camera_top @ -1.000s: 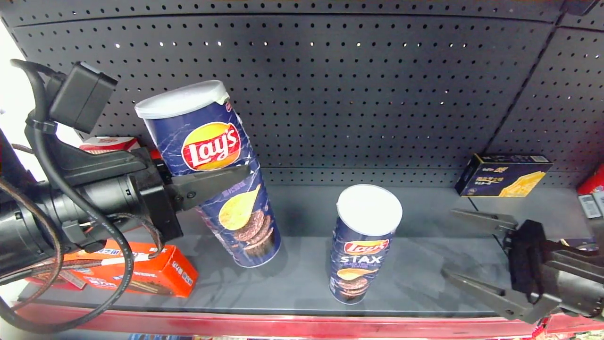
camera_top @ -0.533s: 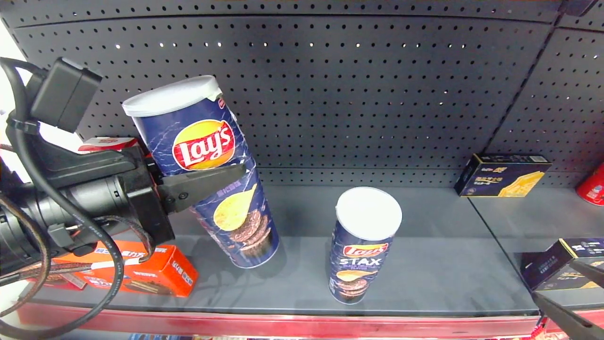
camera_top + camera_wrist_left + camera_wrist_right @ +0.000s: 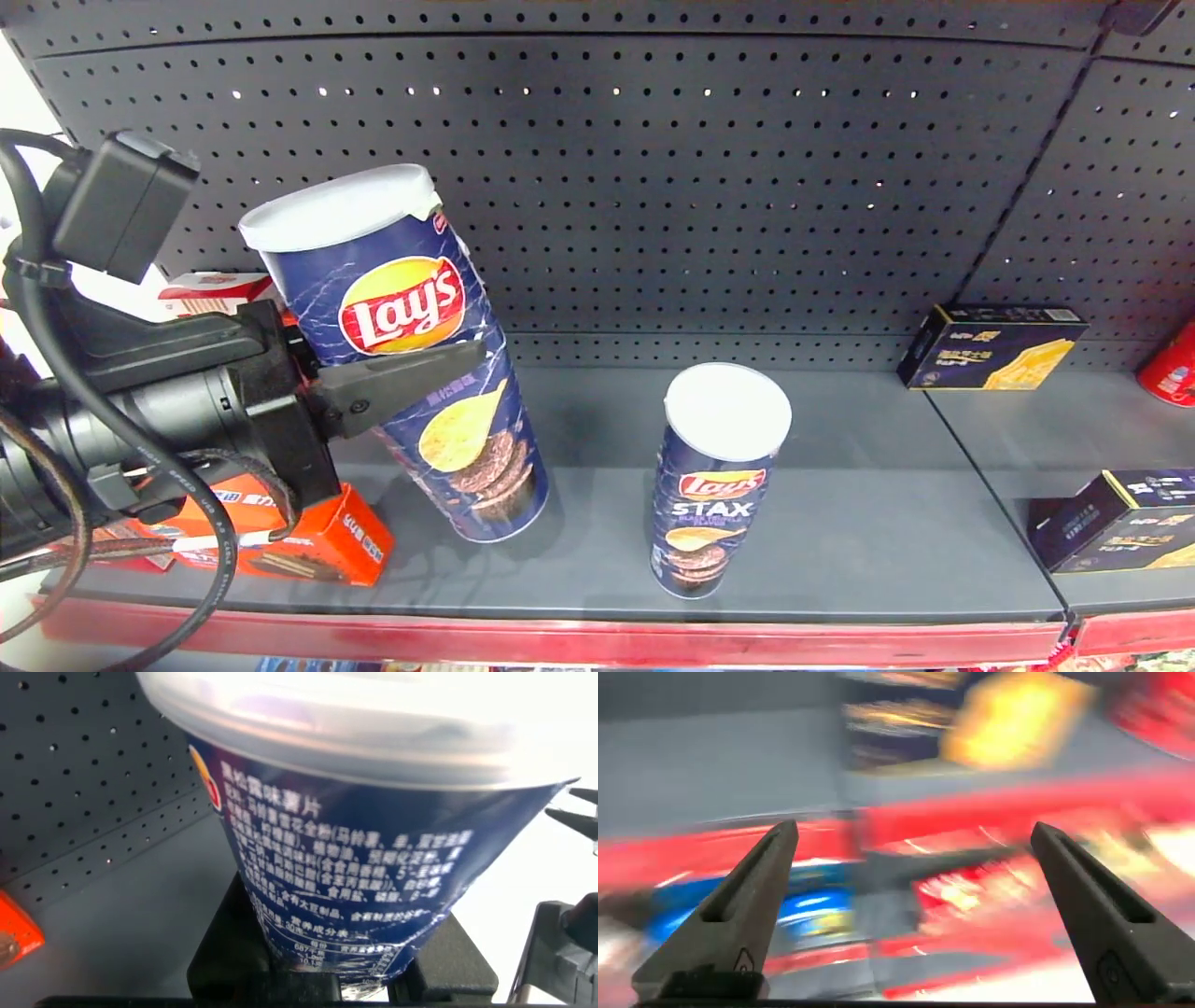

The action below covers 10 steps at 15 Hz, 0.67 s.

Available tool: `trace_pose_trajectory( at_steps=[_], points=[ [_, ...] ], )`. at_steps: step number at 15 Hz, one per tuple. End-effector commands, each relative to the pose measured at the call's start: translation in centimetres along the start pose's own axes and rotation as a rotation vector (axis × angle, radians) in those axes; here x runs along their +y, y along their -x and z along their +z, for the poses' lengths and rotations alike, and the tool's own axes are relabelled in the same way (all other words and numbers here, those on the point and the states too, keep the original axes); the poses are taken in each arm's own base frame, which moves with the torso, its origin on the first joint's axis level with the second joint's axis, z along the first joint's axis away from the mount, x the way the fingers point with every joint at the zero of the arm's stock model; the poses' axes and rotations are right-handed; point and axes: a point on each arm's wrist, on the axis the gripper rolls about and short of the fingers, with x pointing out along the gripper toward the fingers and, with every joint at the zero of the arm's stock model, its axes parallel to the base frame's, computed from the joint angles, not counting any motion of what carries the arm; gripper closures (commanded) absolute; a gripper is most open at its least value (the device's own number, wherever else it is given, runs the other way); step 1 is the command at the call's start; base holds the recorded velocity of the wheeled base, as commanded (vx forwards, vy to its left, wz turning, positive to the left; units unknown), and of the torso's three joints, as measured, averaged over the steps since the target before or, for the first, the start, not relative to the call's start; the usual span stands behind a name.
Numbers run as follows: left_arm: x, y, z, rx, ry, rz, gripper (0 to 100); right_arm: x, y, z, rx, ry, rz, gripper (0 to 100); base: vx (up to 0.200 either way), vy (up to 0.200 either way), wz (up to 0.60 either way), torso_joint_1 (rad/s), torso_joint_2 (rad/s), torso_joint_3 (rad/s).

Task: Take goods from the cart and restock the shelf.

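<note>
The shelf (image 3: pixel 868 523) gives me bare deck from its middle to its right end, and more behind the standing can (image 3: pixel 714 495), back to the pegboard wall (image 3: pixel 700 187). That can is upright near the front edge, about mid-shelf. A red strip (image 3: pixel 653 644) runs along the front edge.

The left front corner is crowded by an orange box (image 3: pixel 327 546) lying flat, with a red-and-white box (image 3: pixel 210 289) behind it near the back edge. A dark box (image 3: pixel 994 345) sits at the back right corner. On the next section to the right I see another dark box (image 3: pixel 1116 518) near the front and a red can (image 3: pixel 1172 364) at the back.

My left pincer (image 3: pixel 439 355) is clenched around the middle of the tall chip can (image 3: pixel 392 289), one finger (image 3: pixel 401 373) across its front. The can is tilted, lid toward the left end, base low over the deck between the orange box and the standing can. I cannot tell whether the base touches the shelf. A clear gap separates the two cans.

In the right wrist view my right pincer (image 3: pixel 912 831) is spread wide with nothing between its fingers.
</note>
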Motion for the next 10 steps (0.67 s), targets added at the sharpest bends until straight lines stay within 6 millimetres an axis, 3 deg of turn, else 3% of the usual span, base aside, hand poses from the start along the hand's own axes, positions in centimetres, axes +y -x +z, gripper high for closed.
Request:
trace_pose_trajectory(
  at_steps=[1, 4, 10],
  points=[
    [-0.1, 0.2, 0.0, -0.002, 0.000, -0.001, 100, -0.1, 0.6, -0.5, -0.048, -0.006, -0.014, 0, 0.000, 0.000, 0.00, 0.000, 0.00, 0.000],
    [-0.2, 0.3, -0.5, 0.012, 0.005, -0.004, 100, 0.1, 0.6, -0.8, -0.013, 0.055, 0.099, 0, 0.000, 0.000, 0.00, 0.000, 0.00, 0.000],
    [0.2, -1.3, -1.0, 0.046, -0.047, -0.022, 100, 0.1, 0.6, -0.8, -0.013, 0.050, 0.104, 0, 0.000, 0.000, 0.00, 0.000, 0.00, 0.000]
  ],
)
